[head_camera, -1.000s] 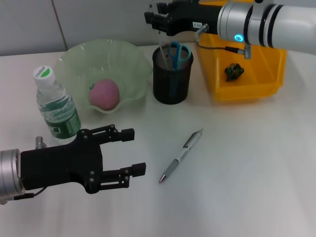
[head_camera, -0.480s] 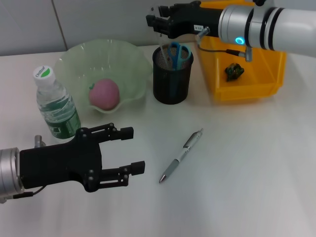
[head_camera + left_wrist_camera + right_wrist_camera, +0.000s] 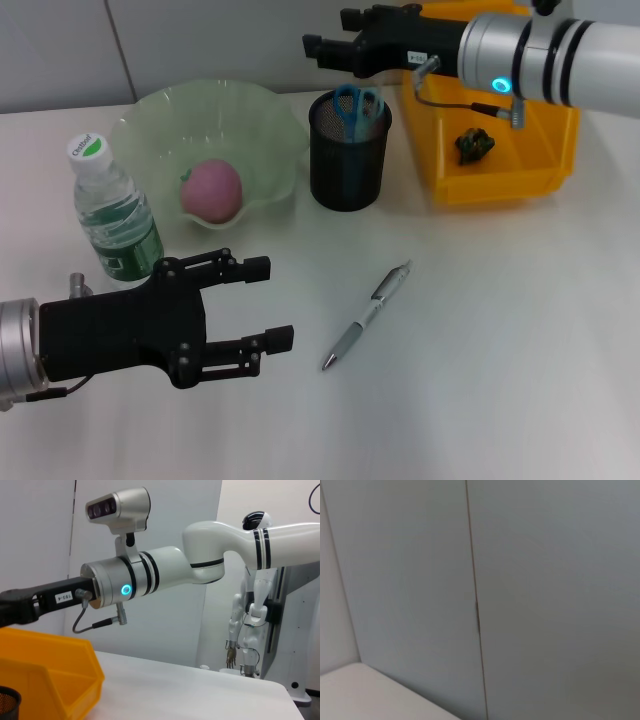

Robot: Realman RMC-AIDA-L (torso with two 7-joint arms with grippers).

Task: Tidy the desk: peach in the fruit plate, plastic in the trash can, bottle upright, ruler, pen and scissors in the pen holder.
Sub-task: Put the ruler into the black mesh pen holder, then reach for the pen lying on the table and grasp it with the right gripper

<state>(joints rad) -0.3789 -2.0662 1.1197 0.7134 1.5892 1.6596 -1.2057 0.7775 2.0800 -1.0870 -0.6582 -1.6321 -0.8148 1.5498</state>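
Note:
A silver pen (image 3: 367, 316) lies on the white desk in front of the black mesh pen holder (image 3: 348, 150). Blue-handled scissors (image 3: 358, 103) stand in the holder; the ruler is hidden. The pink peach (image 3: 211, 190) rests in the green fruit plate (image 3: 260, 120). Beside the plate, the bottle (image 3: 112, 215) stands upright. Dark crumpled plastic (image 3: 474, 144) lies in the yellow trash can (image 3: 500, 185). My right gripper (image 3: 330, 35) hovers open above and behind the holder, with nothing between its fingers. My left gripper (image 3: 272, 303) is open and well above the desk, left of the pen.
The left wrist view shows the right arm (image 3: 150, 577), a corner of the yellow trash can (image 3: 50, 670) and the pen holder's rim (image 3: 7, 700). Only grey wall panels and a corner of the white desk show in the right wrist view.
My right gripper has drawn back to the right, away from the pen holder's mouth. The left arm has stayed put.

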